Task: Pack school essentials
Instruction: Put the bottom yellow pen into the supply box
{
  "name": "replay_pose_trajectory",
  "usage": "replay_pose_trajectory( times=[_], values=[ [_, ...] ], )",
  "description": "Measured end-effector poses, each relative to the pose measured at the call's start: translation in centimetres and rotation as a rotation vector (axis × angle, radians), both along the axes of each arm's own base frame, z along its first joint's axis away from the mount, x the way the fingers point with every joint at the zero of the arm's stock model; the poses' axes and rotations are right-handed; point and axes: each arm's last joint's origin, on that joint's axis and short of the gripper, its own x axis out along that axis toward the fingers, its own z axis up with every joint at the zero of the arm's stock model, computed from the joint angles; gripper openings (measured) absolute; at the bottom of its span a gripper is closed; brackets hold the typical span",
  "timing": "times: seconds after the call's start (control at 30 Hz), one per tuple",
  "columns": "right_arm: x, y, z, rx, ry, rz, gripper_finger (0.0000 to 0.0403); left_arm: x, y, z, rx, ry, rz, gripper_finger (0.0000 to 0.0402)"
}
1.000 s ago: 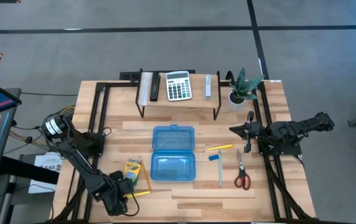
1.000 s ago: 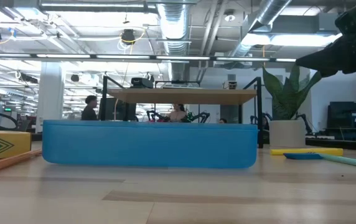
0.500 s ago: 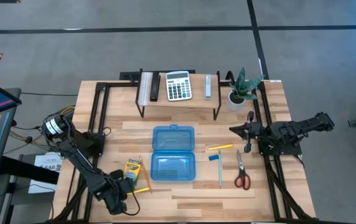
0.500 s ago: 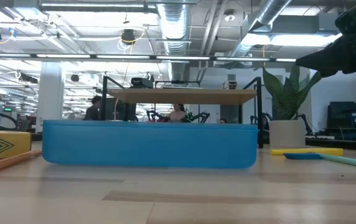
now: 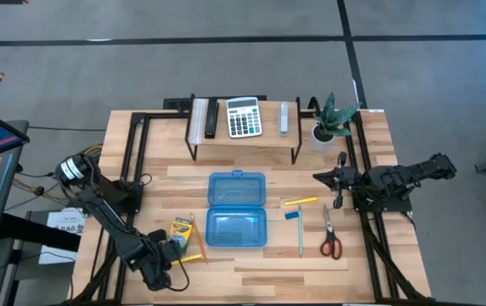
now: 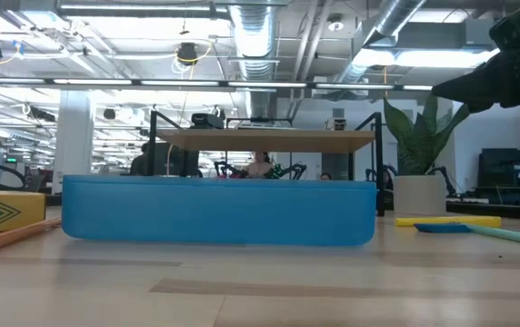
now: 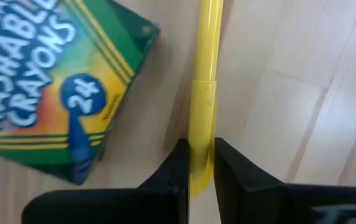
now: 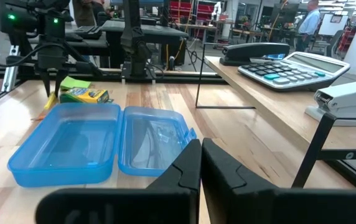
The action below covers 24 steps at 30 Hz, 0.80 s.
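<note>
Two tools in play, only one working. Left tool [image 7: 198, 163] is down at the counter's [image 5: 251, 263] near-left corner, fingers [image 7: 177, 168] pinched tight on a yellow marker [image 7: 204, 74], one finger on each side of the shaft near its end. Marker lies flat on the wood just beside the crayon box [image 7: 47, 81], not touching it as far as the wrist view shows. From above, the crayon box [image 5: 181, 231] sits just left of the open blue case [image 5: 236, 211], which is at the counter's centre. Right tool [image 5: 326, 178] hangs over the counter's right side, fingers nearly together, gripping nothing. Right of the case: another yellow marker [image 5: 301, 201], small blue eraser [image 5: 291, 215], teal pen [image 5: 300, 237], red-handled scissors [image 5: 330, 238], all loose on the wood. Calculator [image 5: 243, 117] is on the raised shelf [image 5: 243, 143] at the far edge; potted plant [image 5: 328, 121] at the far-right corner.
</note>
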Motion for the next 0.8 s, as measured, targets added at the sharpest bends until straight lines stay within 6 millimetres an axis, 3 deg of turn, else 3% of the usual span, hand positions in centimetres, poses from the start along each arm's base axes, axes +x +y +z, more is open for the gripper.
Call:
replay_pose_trajectory(
  times=[0.6,0.8],
  values=[
    [0.0,0.0,0.0,0.000,0.001,0.000,0.0033,0.7,1.0,0.4,-0.003,0.041,-0.035,0.0016],
    [0.0,0.0,0.0,0.000,0.000,0.000,0.0033,0.7,1.3,1.5,-0.046,0.019,-0.037,0.0016]
  ],
)
